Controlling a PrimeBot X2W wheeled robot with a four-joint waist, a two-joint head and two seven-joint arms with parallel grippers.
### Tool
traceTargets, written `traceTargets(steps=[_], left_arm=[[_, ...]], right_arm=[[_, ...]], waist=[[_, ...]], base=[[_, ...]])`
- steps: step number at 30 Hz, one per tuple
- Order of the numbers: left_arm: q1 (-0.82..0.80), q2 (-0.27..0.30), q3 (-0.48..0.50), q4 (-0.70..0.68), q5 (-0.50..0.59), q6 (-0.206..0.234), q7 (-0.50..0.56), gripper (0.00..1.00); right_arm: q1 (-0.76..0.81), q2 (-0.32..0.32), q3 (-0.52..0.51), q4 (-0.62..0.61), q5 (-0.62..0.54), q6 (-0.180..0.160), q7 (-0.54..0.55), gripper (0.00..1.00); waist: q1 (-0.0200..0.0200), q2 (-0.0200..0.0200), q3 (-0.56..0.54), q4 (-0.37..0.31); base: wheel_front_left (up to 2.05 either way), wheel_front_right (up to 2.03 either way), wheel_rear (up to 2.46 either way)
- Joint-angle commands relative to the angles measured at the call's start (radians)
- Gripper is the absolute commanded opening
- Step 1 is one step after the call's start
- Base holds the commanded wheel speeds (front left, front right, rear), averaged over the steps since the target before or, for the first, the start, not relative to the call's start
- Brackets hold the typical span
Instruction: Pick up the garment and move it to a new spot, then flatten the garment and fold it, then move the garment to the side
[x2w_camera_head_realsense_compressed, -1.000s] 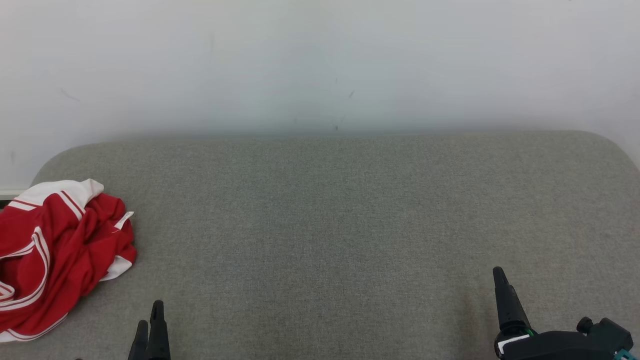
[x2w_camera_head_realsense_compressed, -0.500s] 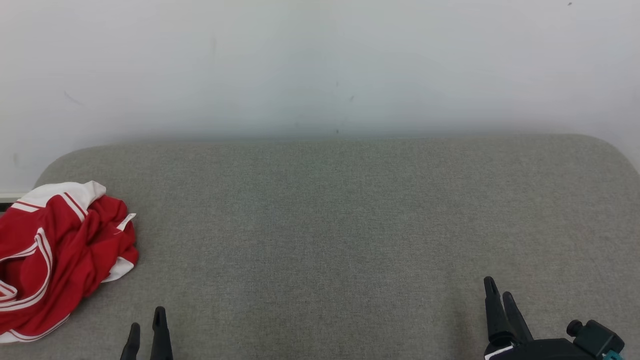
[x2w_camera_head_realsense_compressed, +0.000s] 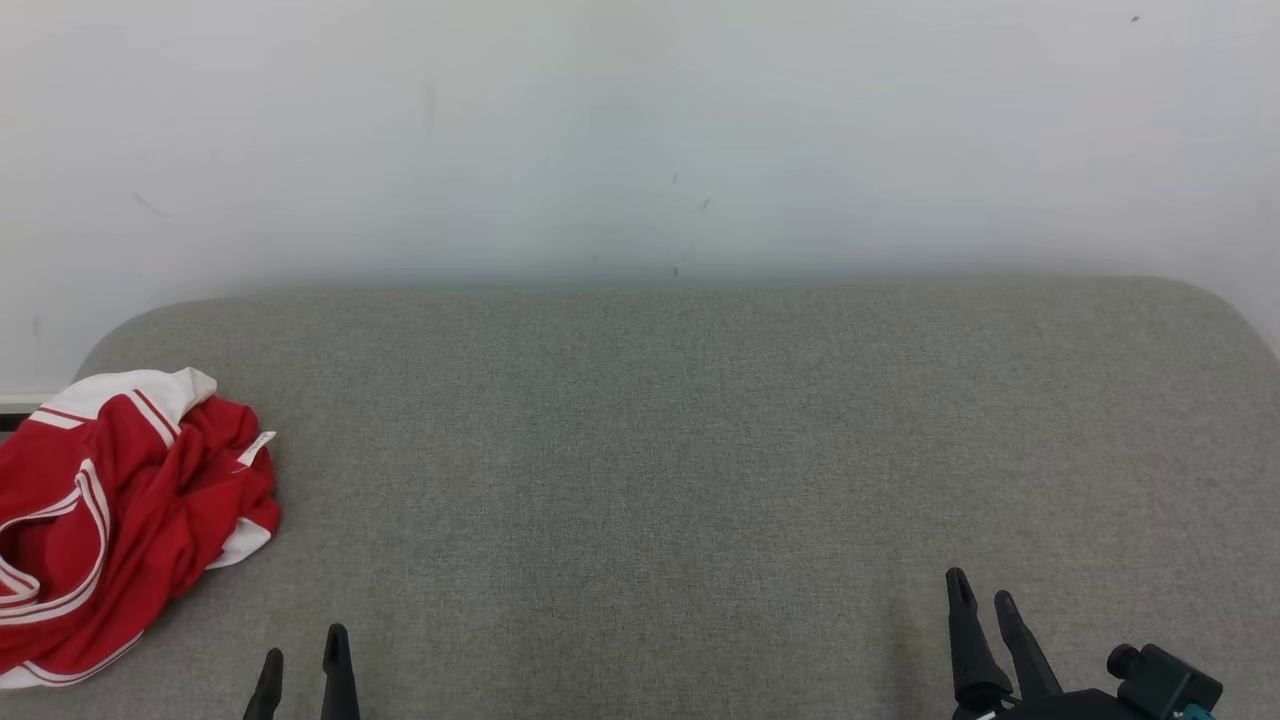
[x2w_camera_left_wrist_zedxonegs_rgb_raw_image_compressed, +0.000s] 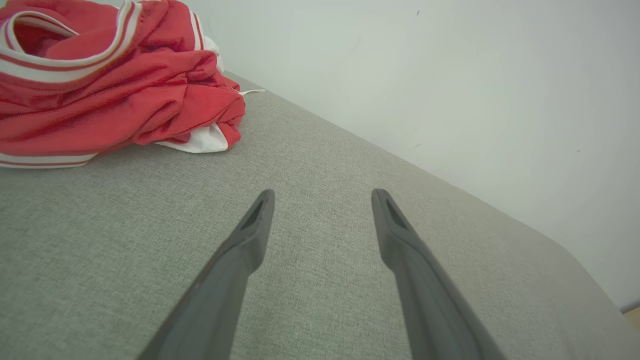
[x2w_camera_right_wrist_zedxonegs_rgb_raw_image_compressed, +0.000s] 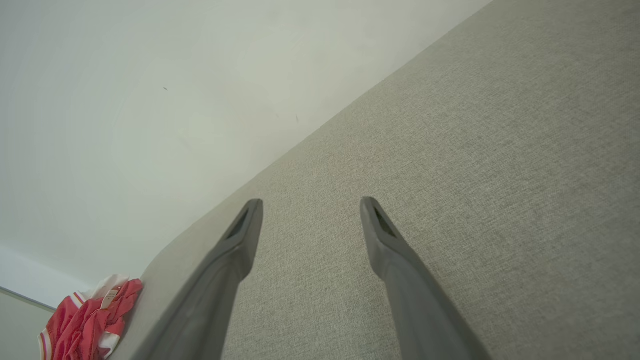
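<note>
Risked shoving the crumpled red-and-white fabric garment (x2w_camera_head_realsense_compressed: 120, 520) off the grey woven cushion (x2w_camera_head_realsense_compressed: 650, 450) on a low approach, with left gripper (x2w_camera_head_realsense_compressed: 303, 645) and right gripper (x2w_camera_head_realsense_compressed: 980, 587) spread wide, empty.

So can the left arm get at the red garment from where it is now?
Probably yes. The red garment lies bunched just ahead and left of the left gripper, whose jaws stand open, with only grey cushion between them.
</note>
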Motion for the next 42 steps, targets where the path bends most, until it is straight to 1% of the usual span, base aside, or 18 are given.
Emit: traceTargets(steps=[1,19,23,27,28,34,42], left_arm=[[0.002,0.006,-0.002,-0.008,0.032,0.001,-0.01,1.0],[0.003,0.017,0.003,0.029,0.214,0.001,-0.053,1.0],[0.006,0.018,0.005,0.041,0.236,0.001,-0.062,1.0],[0.012,0.02,0.007,0.054,0.265,0.001,-0.071,1.0],[0.013,0.02,0.009,0.056,0.273,0.001,-0.072,1.0],[0.019,0.018,0.01,0.066,0.308,0.001,-0.083,1.0],[0.019,0.016,0.008,0.076,0.334,0.001,-0.098,1.0]], right_arm=[[0.001,-0.003,0.004,-0.003,-0.028,-0.001,-0.01,1.0],[0.0,-0.004,0.03,0.05,-0.241,-0.002,-0.053,1.0],[-0.002,-0.004,0.032,0.071,-0.288,-0.002,-0.061,1.0],[-0.008,-0.004,0.029,0.101,-0.352,-0.002,-0.069,1.0],[-0.011,-0.004,0.021,0.107,-0.384,-0.002,-0.071,1.0],[-0.017,-0.004,0.016,0.137,-0.461,-0.002,-0.082,1.0],[-0.02,-0.004,0.026,0.153,-0.522,-0.002,-0.099,1.0]], waist=[[-0.0001,0.0,-0.001,0.0],[-0.0001,0.0,-0.013,0.002],[-0.0001,0.0,-0.017,0.002],[-0.0001,0.0,-0.021,0.001],[-0.0001,0.0,-0.023,0.001],[-0.0001,0.0,-0.028,0.004],[-0.0001,0.0,-0.033,0.002]], base=[[0.0,0.0,0.0],[0.0,0.0,0.0],[0.0,0.0,0.0],[0.0,0.0,0.0],[0.0,0.0,0.0],[0.0,0.0,0.0],[0.0,0.0,0.0]])
